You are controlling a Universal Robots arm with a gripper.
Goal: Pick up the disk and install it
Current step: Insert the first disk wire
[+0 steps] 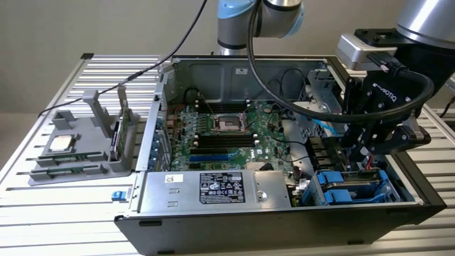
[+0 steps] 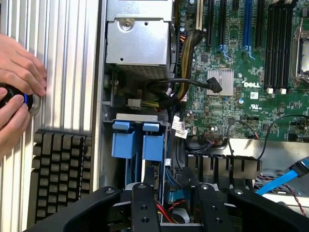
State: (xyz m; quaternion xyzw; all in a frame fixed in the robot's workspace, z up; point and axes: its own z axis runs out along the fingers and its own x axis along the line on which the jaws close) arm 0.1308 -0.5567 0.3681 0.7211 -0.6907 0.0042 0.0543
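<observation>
Pincer hangs low over the drive bay, at about four o'clock from the middle of the computer case in the exterior view. Fingers stand partly parted, not clamped on anything; in the wrist view, red and yellow wires show through the gap in the pincer. Disk sits directly beneath in its blue carrier, seated in the bay at the case's four o'clock corner. In the wrist view the blue carrier tabs of the disk lie just ahead of one finger; whether that finger touches the carrier I cannot tell. Power supply with a black label is next to the bay, at roughly seven o'clock. Motherboard covers the case floor at centre, its processor socket towards twelve. Case lies on its side, open, on a slatted tabletop. Grey holder rests on the tabletop at nine o'clock, well apart, carrying a small silver chip and an upright card. Wrist view also records a person's hands on a dark round object beside a black keyboard.
</observation>
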